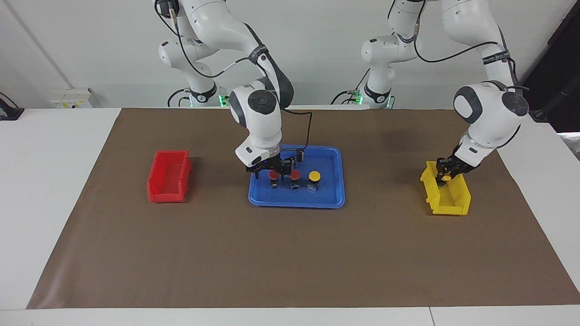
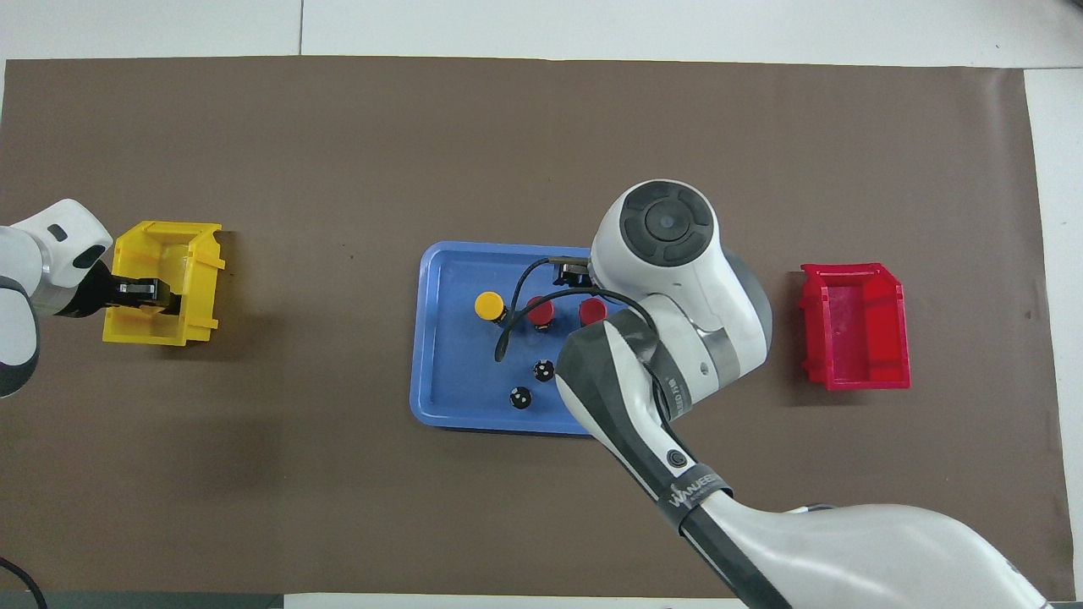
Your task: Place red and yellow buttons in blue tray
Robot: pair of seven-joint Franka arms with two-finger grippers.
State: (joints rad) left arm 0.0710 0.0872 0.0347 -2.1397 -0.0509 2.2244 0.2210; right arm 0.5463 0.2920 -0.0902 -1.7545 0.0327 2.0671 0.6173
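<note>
The blue tray (image 1: 327,197) lies mid-table and also shows in the overhead view (image 2: 448,364). In it stand two red buttons (image 1: 273,176) (image 1: 295,175) and one yellow button (image 1: 314,176) in a row; from above they are the red ones (image 2: 592,310) (image 2: 541,311) and the yellow one (image 2: 489,305). My right gripper (image 1: 270,171) is low over the tray, open, its fingers above the red button toward the right arm's end. My left gripper (image 1: 444,175) (image 2: 140,292) is down inside the yellow bin (image 1: 446,197). A second yellow button is not clearly visible there.
Two dark cylinders (image 2: 543,370) (image 2: 519,397) stand in the tray, nearer to the robots than the button row. A red bin (image 1: 168,176) (image 2: 854,334) sits toward the right arm's end of the table. A brown mat (image 1: 290,253) covers the table.
</note>
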